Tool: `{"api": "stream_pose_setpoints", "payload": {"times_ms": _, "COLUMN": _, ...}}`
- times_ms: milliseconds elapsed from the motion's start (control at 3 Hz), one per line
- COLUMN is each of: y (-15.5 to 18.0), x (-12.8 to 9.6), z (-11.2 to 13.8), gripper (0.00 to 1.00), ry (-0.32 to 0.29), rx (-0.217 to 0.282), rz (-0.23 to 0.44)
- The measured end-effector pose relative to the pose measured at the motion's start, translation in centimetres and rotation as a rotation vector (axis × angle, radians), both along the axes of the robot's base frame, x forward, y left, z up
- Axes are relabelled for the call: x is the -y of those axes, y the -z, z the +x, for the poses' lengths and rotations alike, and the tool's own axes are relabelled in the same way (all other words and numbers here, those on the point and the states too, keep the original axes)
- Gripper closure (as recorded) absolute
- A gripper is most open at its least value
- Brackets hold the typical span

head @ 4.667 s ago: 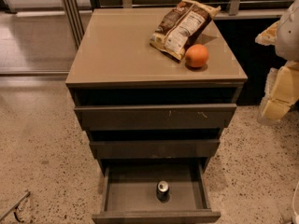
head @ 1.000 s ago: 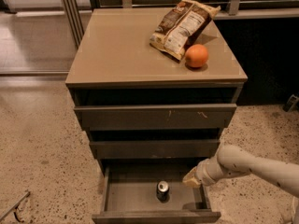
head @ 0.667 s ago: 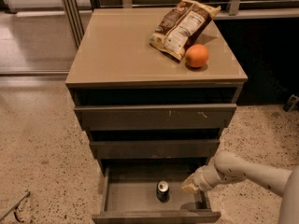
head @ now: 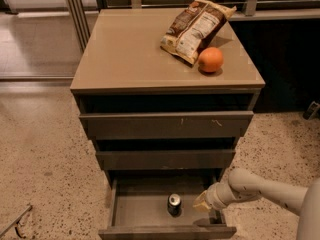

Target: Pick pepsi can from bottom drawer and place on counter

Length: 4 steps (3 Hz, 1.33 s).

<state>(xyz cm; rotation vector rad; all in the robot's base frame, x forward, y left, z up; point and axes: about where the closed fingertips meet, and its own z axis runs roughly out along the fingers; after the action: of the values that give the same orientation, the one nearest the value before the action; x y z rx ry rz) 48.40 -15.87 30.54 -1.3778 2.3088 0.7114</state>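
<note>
Gripper (head: 202,203) low inside the open bottom drawer (head: 135,209), spread or closed cannot be told; pepsi can (head: 174,204) stands upright just beside it, not touching, near the drawer's front middle

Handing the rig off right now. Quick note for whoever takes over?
Claw: low inside the open grey-brown bottom drawer, just right of the can, holding nothing.
Small dark blue pepsi can with silver top: upright on the drawer floor.
Flat tan counter: round orange fruit and brown snack bag at its right.
Done: drawer open, claw beside can.
Left: grasp, lift, place on counter.
</note>
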Motion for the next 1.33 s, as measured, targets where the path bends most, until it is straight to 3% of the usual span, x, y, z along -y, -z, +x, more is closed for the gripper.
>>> {"api": "stream_pose_setpoints", "payload": {"times_ms": 333, "y": 1.8, "x": -0.8, "z": 0.2, "gripper": 0.97, "ry": -0.059, "rx": 0.113, "rz": 0.025}}
{"api": "stream_pose_setpoints", "payload": {"times_ms": 667, "y": 2.8, "x": -2.3, "z": 1.0, "gripper": 0.78, "ry": -0.127, "rx": 0.238, "rz": 0.075}}
{"api": "stream_pose_setpoints", "payload": {"times_ms": 1000, "y": 2.9, "x": -2.7, "z": 0.9, "gripper": 0.66, "ry": -0.149, "rx": 0.251, "rz": 0.078}}
{"api": "stream_pose_setpoints", "payload": {"times_ms": 1333, "y": 2.9, "x": -2.7, "z": 0.9, "gripper": 0.65, "ry": -0.149, "rx": 0.251, "rz": 0.078}}
